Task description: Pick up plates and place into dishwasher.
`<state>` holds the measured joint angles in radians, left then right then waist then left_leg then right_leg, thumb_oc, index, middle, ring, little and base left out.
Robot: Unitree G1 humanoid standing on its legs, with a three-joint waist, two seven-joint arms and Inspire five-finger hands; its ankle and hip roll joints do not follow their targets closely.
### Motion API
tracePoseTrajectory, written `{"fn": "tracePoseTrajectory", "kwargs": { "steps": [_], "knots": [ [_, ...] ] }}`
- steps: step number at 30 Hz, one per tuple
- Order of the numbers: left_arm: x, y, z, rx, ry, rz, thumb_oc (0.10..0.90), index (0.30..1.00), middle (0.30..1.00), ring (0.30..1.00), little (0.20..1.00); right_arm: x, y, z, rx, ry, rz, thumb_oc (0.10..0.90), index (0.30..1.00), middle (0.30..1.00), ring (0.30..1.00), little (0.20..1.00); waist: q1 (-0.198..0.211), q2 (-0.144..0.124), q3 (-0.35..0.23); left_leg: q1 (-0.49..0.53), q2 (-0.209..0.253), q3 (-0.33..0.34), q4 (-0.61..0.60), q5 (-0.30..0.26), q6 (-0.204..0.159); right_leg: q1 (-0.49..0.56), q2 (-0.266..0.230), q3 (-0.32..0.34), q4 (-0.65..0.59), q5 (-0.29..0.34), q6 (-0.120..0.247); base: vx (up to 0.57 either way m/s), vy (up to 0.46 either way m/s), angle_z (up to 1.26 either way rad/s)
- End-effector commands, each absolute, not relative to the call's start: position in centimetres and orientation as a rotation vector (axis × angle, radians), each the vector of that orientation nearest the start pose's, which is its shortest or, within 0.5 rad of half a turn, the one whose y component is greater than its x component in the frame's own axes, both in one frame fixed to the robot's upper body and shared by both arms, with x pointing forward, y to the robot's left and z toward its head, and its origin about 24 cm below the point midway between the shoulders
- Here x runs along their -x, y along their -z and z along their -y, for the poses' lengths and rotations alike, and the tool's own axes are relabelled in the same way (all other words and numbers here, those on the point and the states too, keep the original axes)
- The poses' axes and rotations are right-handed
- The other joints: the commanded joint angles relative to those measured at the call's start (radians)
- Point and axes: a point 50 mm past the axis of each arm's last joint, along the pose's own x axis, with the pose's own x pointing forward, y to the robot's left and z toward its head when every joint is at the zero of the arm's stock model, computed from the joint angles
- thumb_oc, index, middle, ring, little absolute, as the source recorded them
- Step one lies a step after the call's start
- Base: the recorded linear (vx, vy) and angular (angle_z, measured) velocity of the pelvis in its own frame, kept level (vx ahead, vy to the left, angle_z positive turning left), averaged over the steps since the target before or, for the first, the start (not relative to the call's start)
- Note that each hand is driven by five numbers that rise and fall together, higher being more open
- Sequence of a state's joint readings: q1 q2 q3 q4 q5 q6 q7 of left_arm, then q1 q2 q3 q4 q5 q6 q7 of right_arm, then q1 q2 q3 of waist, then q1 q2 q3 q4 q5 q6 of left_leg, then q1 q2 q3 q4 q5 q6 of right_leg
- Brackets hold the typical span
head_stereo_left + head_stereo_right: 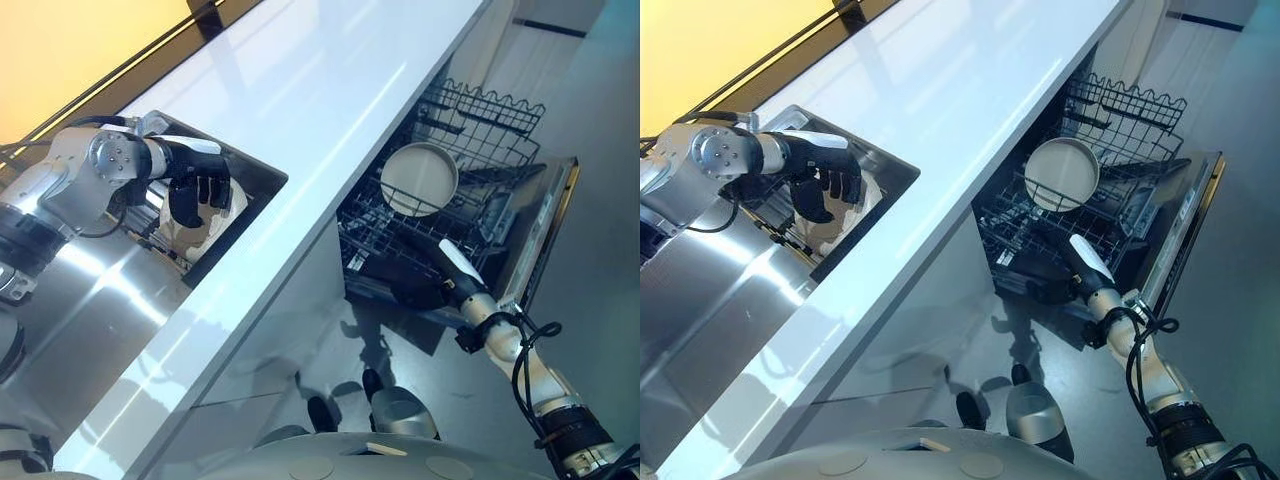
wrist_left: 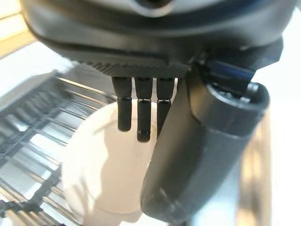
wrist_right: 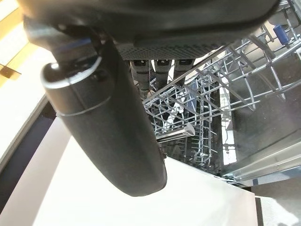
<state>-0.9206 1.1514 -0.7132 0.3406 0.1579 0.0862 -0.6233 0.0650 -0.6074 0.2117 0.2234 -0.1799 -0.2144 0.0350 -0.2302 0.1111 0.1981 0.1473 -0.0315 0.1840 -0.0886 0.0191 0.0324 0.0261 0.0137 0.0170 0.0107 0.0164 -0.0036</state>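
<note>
A white plate [image 1: 205,228] lies in the steel sink [image 1: 262,182], on a wire grid. My left hand [image 1: 190,190] hangs just above it with its fingers [image 2: 141,115] straight and pointing down at the plate [image 2: 101,169], holding nothing. A second pale plate [image 1: 420,178] lies nearly flat in the dishwasher's lower rack [image 1: 375,235]. My right hand [image 1: 425,288] sits low at the rack's front edge, open and empty, with its fingers [image 3: 162,70] stretched toward the wire tines.
A long white counter [image 1: 330,90] runs between the sink and the dishwasher. The dishwasher door [image 1: 548,225] lies open to the right of the rack, and an upper wire basket [image 1: 490,115] sits behind the plate. Grey floor lies below.
</note>
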Motion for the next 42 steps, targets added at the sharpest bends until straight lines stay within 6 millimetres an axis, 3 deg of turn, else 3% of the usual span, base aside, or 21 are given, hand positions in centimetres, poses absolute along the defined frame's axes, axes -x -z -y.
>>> {"fn": "tracePoseTrajectory", "kwargs": {
  "steps": [1,6,10,18,24,28,34,42],
  "knots": [
    [-32.5,-27.1,-34.2,-1.331,0.017,-0.257,0.800,0.900,0.900,0.900,0.900,-17.4,3.4,24.0,0.753,-0.388,-0.395,0.800,0.900,0.900,0.900,0.900,0.010,-0.012,-0.085,-0.031,-0.057,-0.026,0.044,-0.086,-0.006,0.013,0.005,-0.030,0.055,-0.099,0.122,0.00,0.000,0.00],
    [-31.1,-25.1,-37.3,-1.161,-0.084,-0.301,0.800,0.900,0.900,0.900,0.900,-17.4,3.4,24.1,0.752,-0.387,-0.398,0.800,0.900,0.900,0.900,0.900,0.027,-0.017,-0.084,-0.032,-0.056,-0.035,0.038,-0.081,-0.006,0.011,0.002,-0.039,0.054,-0.096,0.122,-0.02,0.017,0.06],
    [-30.5,-24.1,-38.4,-1.114,-0.123,-0.322,0.800,0.900,0.900,0.900,0.900,-17.5,3.3,24.1,0.753,-0.388,-0.401,0.800,0.900,0.900,0.900,0.900,0.033,-0.019,-0.080,-0.033,-0.055,-0.037,0.035,-0.080,-0.005,0.007,-0.003,-0.046,0.056,-0.096,0.123,-0.01,0.016,0.10],
    [-30.9,-21.9,-38.2,-1.057,-0.090,-0.381,0.800,0.900,0.900,0.900,0.900,-17.6,3.2,24.3,0.759,-0.389,-0.404,0.800,0.900,0.900,0.900,0.900,0.025,-0.018,-0.061,-0.043,-0.057,-0.028,0.039,-0.081,-0.002,-0.016,-0.009,-0.051,0.073,-0.096,0.126,0.00,0.001,0.01],
    [-32.1,-20.4,-36.5,-0.919,-0.066,-0.332,0.800,0.900,0.900,0.900,0.900,-17.4,3.4,24.3,0.761,-0.388,-0.410,0.800,0.900,0.900,0.900,0.900,0.007,-0.017,-0.034,-0.059,-0.059,-0.017,0.045,-0.080,0.004,-0.045,-0.011,-0.043,0.095,-0.097,0.125,0.02,-0.004,0.00],
    [-33.4,-21.9,-35.6,-0.819,-0.228,-0.165,0.800,0.900,0.900,0.900,0.900,-17.4,3.7,24.1,0.758,-0.386,-0.406,0.800,0.900,0.900,0.900,0.900,-0.006,-0.020,-0.014,-0.077,-0.061,-0.014,0.050,-0.078,0.006,-0.068,-0.008,-0.034,0.106,-0.099,0.119,0.00,0.000,0.00],
    [-34.4,-24.6,-35.0,-0.836,-0.426,-0.039,0.800,0.900,0.900,0.900,0.900,-17.9,3.8,23.4,0.747,-0.383,-0.389,0.800,0.900,0.900,0.900,0.900,-0.013,-0.027,0.002,-0.092,-0.057,-0.011,0.061,-0.076,0.001,-0.075,-0.001,-0.032,0.109,-0.100,0.110,-0.01,-0.062,0.03],
    [-34.0,-25.0,-35.1,-0.842,-0.421,-0.041,0.800,0.900,0.900,0.900,0.900,-17.7,3.8,23.2,0.737,-0.378,-0.388,0.800,0.900,0.900,0.900,0.900,-0.005,-0.027,-0.001,-0.083,-0.048,-0.010,0.075,-0.081,-0.007,-0.057,-0.003,-0.051,0.108,-0.106,0.105,0.03,-0.050,-0.01]
  ]
}}
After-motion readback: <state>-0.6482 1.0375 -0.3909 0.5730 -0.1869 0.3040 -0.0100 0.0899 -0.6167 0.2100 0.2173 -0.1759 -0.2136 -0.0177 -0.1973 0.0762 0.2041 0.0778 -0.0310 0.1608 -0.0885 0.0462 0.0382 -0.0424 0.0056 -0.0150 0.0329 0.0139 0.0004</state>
